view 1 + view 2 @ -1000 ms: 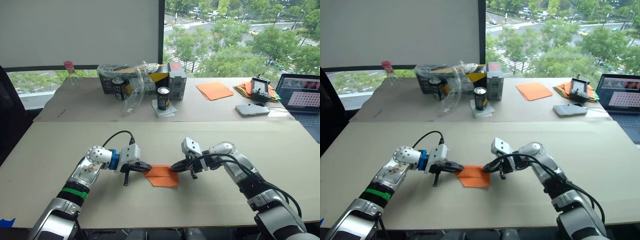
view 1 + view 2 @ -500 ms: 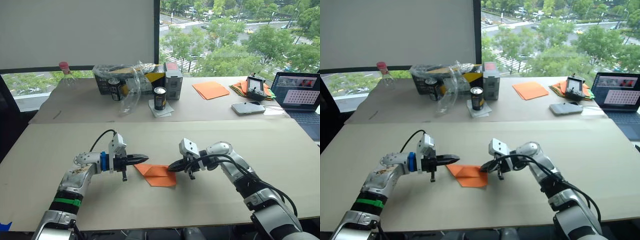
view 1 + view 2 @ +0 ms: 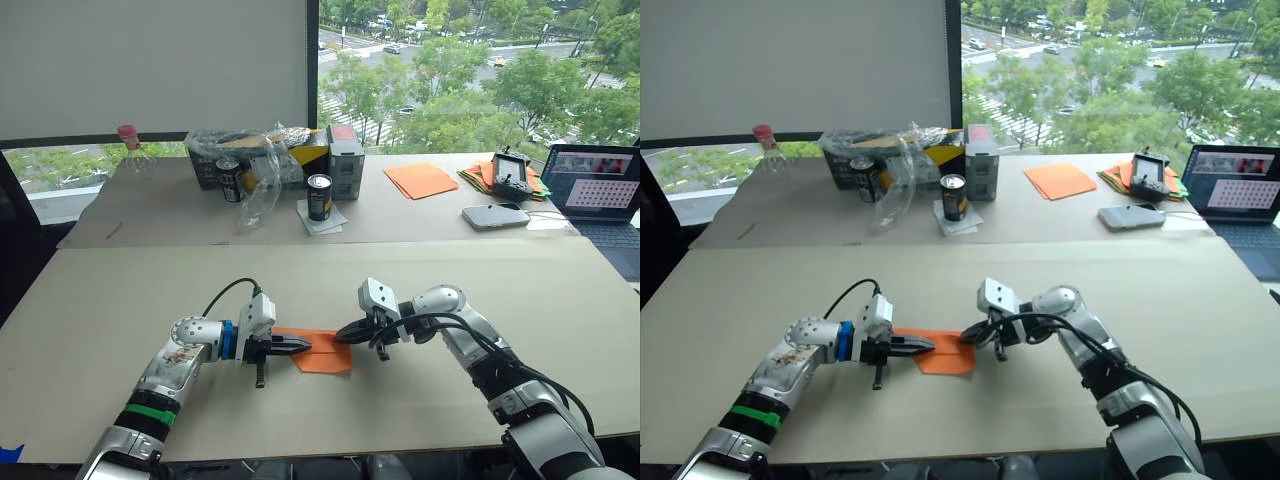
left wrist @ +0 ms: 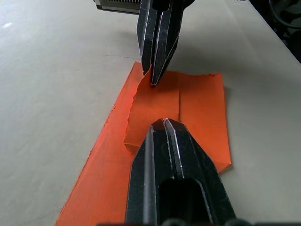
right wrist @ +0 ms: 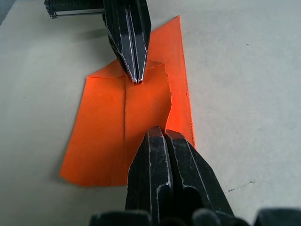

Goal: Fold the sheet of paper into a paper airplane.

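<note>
Beige table by a window, creased, partly folded orange paper flat at its near middle, left gripper and right gripper closed, tips on it

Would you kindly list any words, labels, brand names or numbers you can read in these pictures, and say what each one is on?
No text can be read in any view.
Black drink can: markings too small to read.
Second can: label too blurred.
Grey carton: red patch on top, print unreadable.
Laptop: screen shows a grid of small pictures, nothing readable.
Sheet of paper: plain orange, no print.
</note>
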You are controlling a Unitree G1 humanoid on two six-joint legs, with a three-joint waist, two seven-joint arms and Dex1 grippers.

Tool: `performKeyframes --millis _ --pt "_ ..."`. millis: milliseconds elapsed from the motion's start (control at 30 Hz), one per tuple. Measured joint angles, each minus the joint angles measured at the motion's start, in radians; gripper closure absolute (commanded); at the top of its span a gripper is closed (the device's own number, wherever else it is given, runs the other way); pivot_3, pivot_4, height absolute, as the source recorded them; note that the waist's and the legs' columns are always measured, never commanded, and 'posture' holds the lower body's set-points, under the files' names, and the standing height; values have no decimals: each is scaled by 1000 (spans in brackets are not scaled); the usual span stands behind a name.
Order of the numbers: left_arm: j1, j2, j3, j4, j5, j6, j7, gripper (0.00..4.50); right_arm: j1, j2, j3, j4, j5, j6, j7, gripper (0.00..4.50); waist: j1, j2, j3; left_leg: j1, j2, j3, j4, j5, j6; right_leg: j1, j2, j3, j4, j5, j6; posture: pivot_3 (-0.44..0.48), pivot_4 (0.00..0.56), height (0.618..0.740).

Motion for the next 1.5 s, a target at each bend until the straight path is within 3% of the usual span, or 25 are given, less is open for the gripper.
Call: performKeyframes --millis 167,300,433,533,767,1233,1500 --pt "-9 -9 0 18 0 -4 -11 4500 41 -21 -39 -60 3 18 -52 2607 5 1 -1 0 0 0 0 0 0 0 0 0 0 0 0 0 150 670" --pt "-13 -11 -1 25 0 -10 -21 4500 73 -78 -97 -209 28 85 -77 1200 10 2 -1 0 0 0 0 0 0 0 0 0 0 0 0 0 150 670" --pt "-20 -13 -5 37 0 -12 -44 4500 122 -64 -150 -407 87 167 -140 1200 17 2 -1 0 1 0 -1 0 1 0 0 0 0 0 0 0 150 670" --pt "-42 -20 -12 64 4 -19 -58 4500 188 -12 -107 -522 77 211 -219 2092 21 3 -2 0 0 0 -1 0 1 0 0 0 -1 0 0 0 150 670" --pt "-69 -26 -26 98 23 -45 -81 4500 359 71 -19 -494 -34 137 -403 4449 25 3 -2 0 -1 0 1 0 1 1 0 0 0 0 0 0 150 670" --pt "-67 -11 -24 104 38 -61 -80 4500 392 80 -23 -494 -34 158 -488 4449 23 4 -2 7 0 -1 0 0 1 10 0 -1 -2 -1 1 0 150 670" --pt "-69 2 -21 135 44 -68 -78 4500 520 -40 -72 -559 -31 92 -484 4449 30 5 -3 25 0 -3 -5 -4 7 33 0 -5 -17 -3 4 0 150 670"
